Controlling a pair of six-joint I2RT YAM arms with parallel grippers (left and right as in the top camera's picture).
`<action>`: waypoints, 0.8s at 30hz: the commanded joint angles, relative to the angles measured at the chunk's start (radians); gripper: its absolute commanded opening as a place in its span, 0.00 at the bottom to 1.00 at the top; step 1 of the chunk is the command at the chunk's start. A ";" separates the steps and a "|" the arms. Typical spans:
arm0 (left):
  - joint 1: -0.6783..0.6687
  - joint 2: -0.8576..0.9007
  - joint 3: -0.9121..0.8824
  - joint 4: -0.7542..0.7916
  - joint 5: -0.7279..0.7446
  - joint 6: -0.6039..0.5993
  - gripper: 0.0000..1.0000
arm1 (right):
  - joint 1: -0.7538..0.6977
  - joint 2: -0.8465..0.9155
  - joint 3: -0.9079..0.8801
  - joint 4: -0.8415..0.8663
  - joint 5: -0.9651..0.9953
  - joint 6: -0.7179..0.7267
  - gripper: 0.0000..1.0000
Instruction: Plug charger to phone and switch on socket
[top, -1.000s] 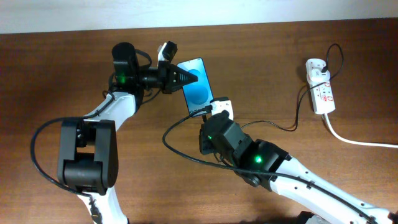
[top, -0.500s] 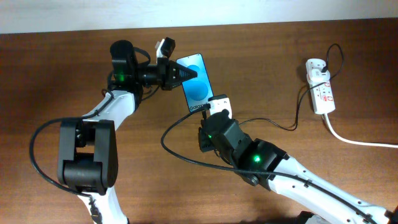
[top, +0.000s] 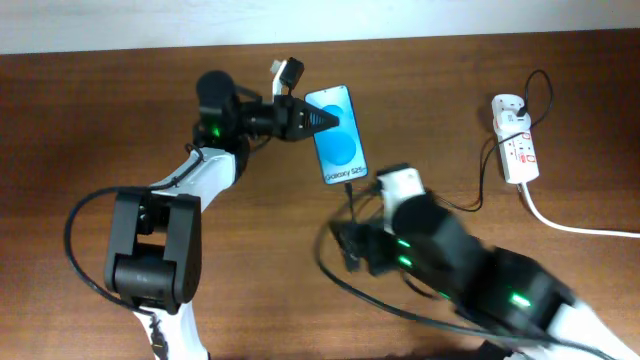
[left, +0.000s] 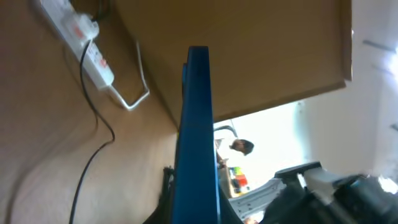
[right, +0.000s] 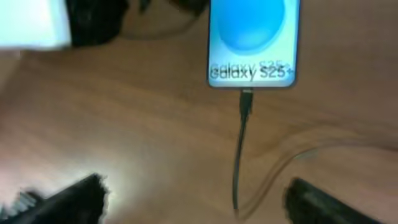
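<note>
Our left pincer (top: 318, 120) clamps the phone (top: 338, 135); the right pincer (right: 196, 190) gapes. The socket (top: 515, 150) lies right of the phone, nearer our right arm

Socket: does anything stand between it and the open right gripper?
Only the charger cable lies flat on the table between the right gripper and the socket. Nothing taller shows there.
</note>
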 joint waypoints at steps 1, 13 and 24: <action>-0.097 -0.009 0.050 0.152 -0.112 -0.185 0.00 | -0.001 -0.155 0.065 -0.149 0.071 -0.006 0.99; -0.429 -0.009 0.522 -1.252 -0.707 0.728 0.00 | -0.001 -0.563 0.138 -0.489 0.481 0.219 0.98; -0.166 0.016 0.520 -1.756 -0.741 1.017 0.00 | 0.000 -0.553 0.159 -0.524 0.619 0.359 0.99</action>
